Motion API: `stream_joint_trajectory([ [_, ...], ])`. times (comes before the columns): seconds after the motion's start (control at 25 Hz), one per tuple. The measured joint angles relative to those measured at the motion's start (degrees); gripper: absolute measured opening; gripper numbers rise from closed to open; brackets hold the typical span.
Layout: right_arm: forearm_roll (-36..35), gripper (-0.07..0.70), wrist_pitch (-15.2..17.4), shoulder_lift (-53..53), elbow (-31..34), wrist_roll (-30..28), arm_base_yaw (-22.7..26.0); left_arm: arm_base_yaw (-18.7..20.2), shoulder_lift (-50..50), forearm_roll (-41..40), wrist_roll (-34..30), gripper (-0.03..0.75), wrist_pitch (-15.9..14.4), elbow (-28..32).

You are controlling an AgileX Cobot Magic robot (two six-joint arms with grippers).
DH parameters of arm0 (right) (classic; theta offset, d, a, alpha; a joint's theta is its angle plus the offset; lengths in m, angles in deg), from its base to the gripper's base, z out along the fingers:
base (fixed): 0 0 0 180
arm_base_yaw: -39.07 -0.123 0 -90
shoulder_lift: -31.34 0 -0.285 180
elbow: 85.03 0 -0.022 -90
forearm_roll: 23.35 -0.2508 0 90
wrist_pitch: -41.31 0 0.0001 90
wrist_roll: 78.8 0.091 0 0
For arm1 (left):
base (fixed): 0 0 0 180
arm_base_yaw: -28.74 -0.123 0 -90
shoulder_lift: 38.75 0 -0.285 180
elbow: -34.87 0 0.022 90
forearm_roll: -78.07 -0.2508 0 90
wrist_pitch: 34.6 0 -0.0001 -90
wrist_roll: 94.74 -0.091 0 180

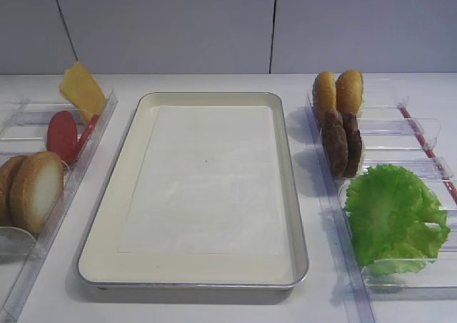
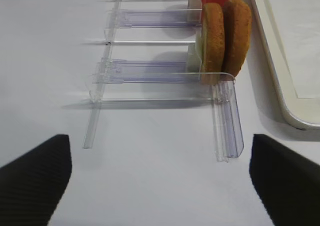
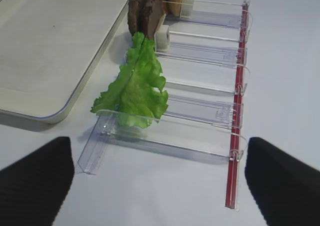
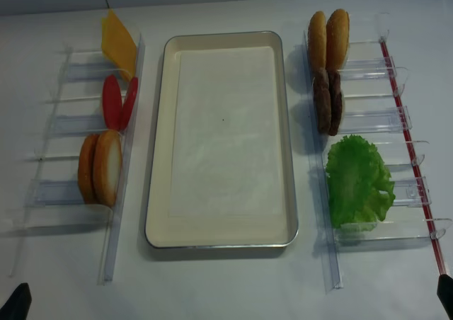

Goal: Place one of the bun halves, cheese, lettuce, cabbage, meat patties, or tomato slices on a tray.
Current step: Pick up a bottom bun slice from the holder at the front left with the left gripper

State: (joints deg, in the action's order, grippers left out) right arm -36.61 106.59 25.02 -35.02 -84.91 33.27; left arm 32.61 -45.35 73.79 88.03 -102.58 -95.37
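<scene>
Nothing's on the tray [image 1: 107,216] yet, just its white paper liner [image 1: 207,180] sitting there bare, so I'd call this the very start.

All the food is parked upright in the clear plastic racks on either side, which I reckon is so a claw can pinch each piece by its edge. On my left rack [image 4: 117,214]: the cheese [image 1: 81,88] at the far end, then the tomato slices [image 1: 63,135], then a pair of bun halves [image 1: 34,189] nearest me, one showing its pale cut face. On the right rack [image 4: 329,263]: two more buns [image 1: 337,92] at the back, the meat patties [image 1: 341,143] just in front of them, and the lettuce [image 1: 394,212] flopped over its slot up front.

Left gripper [image 2: 160,181] is spread as wide as it goes and holding nothing; its wrist view looks straight down the rack at the two bun halves, so those seem the natural first grab. Right gripper [image 3: 160,181] is also wide apart and empty, hanging back from the lettuce with bare table between.

Both arms are well short of the food. Whichever I pick, the lettuce looks floppy and likely to drag, and the buns look the easy option.
</scene>
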Motion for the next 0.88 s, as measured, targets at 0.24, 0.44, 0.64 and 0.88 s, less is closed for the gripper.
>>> stream_joint_trajectory([
  [0.24,0.0,0.692,0.0,0.0,0.0,0.0,0.0,0.0,0.0,0.0,0.0,0.675,0.0,0.0],
  [0.44,0.0,0.692,0.0,0.0,0.0,0.0,0.0,0.0,0.0,0.0,0.0,0.675,0.0,0.0],
  [0.64,0.0,0.692,0.0,0.0,0.0,0.0,0.0,0.0,0.0,0.0,-0.1,0.675,0.0,0.0],
  [0.88,0.0,0.692,0.0,0.0,0.0,0.0,0.0,0.0,0.0,0.0,-3.85,0.675,0.25,0.0],
])
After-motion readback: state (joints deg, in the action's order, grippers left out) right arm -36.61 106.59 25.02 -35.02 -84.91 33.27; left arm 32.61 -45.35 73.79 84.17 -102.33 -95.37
